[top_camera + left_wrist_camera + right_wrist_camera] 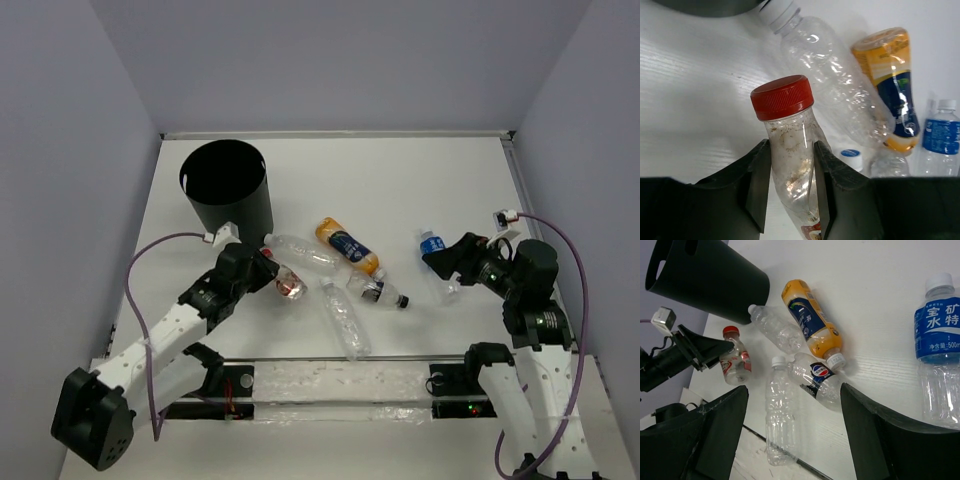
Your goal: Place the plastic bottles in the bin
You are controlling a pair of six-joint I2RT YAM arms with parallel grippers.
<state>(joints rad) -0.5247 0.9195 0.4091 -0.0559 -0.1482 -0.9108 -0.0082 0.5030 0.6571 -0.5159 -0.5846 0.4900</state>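
Your left gripper (792, 195) is clamped on the red-capped bottle (789, 145), one finger each side of its clear body, cap pointing away from the wrist & toward the bin (225, 185). Can't tell whether that bottle is off the worktop (400, 180). The bin is black & upright at the far left, w/ the held bottle just in front of it. Five more bottles lie on the worktop. The white-capped clear bottle (300, 252) has its cap end close to the bin's base. The orange bottle (348, 245), blue label, lies alongside it. The dark-labelled bottle (378, 290) is close against the orange one's cap end. The plain clear bottle (345, 320) is nearest the arm bases. The blue-label water bottle (433, 246) sits apart on the right. Your right gripper (794, 390) has its jaws spread wide, gripping nothing, w/ the water bottle just beside it, outside the jaws.
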